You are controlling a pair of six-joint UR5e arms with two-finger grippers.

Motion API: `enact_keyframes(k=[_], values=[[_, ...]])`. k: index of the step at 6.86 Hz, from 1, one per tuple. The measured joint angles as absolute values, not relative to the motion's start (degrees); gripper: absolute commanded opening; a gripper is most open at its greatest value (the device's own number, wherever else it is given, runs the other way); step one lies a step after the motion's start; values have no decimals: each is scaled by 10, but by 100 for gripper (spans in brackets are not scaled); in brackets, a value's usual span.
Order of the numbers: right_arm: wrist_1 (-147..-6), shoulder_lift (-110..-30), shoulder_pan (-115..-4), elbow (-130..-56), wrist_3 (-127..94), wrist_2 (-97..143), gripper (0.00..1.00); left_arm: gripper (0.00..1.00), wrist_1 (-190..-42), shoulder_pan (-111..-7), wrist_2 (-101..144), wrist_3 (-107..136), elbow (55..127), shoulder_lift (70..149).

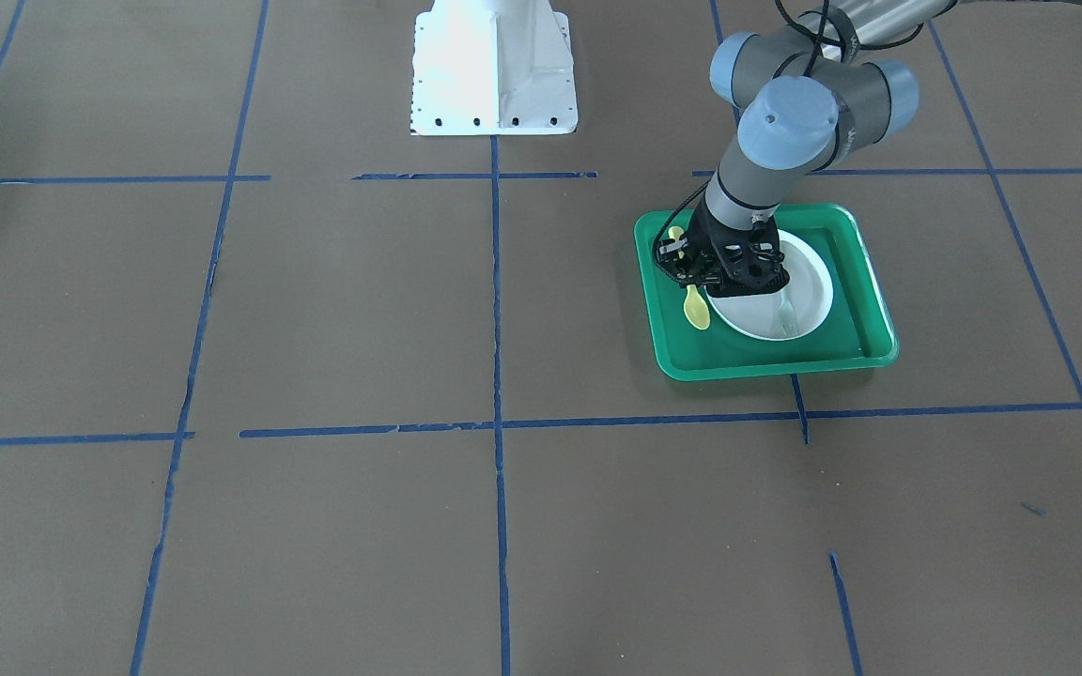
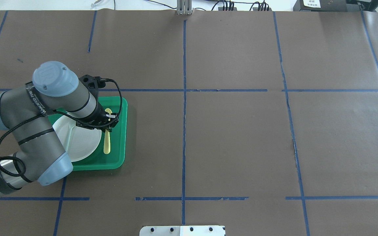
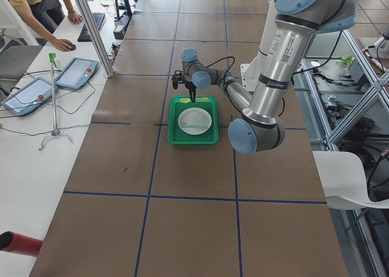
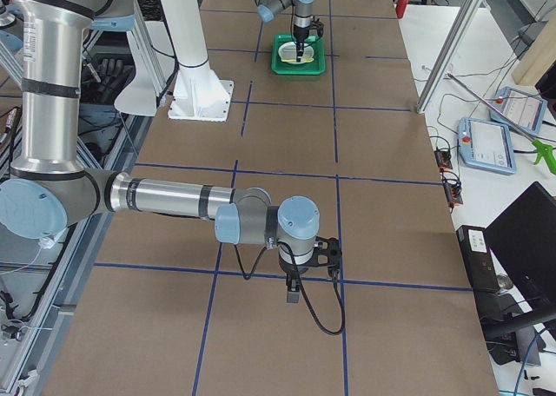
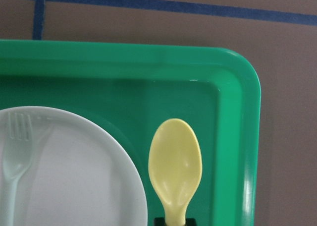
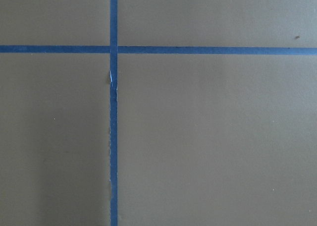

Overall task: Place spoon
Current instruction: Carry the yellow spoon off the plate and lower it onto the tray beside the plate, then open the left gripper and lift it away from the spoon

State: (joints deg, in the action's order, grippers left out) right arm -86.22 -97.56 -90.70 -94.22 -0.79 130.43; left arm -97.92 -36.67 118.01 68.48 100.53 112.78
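Note:
The yellow spoon (image 5: 176,161) lies in the green tray (image 5: 237,137), bowl toward the tray's far corner, just right of the white plate (image 5: 74,176). My left gripper (image 2: 108,126) stands over the tray, and its fingertips close narrowly on the spoon's handle at the bottom edge of the left wrist view. The overhead view shows the handle (image 2: 107,144) running back along the plate (image 2: 77,141). My right gripper (image 4: 294,293) hangs over bare table in the exterior right view only; I cannot tell if it is open or shut.
A pale translucent fork (image 5: 15,151) lies on the plate. The tray (image 1: 766,361) sits on brown paper marked with blue tape lines. The white robot base (image 1: 494,66) stands at the table's robot side. An operator's hand (image 3: 61,43) rests on a side desk.

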Motion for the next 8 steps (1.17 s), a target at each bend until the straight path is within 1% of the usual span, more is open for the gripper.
enact_keyframes(k=[1,2,4,6,8], values=[[-862,-976,-907,-942,-8,1304,100,57,-979,-363,1180,686,998,1131],[-862,-976,-907,-942,-8,1304,100,100,-980,-361,1179,686,992,1132],[-862,-976,-907,-942,-8,1304,100,100,-979,-361,1178,688,990,1131],[-862,-976,-907,-942,-8,1304,100,100,-976,-379,1181,684,1015,1125],[-862,-976,-907,-942,-8,1304,100,100,-931,-468,1195,566,1062,1089]])
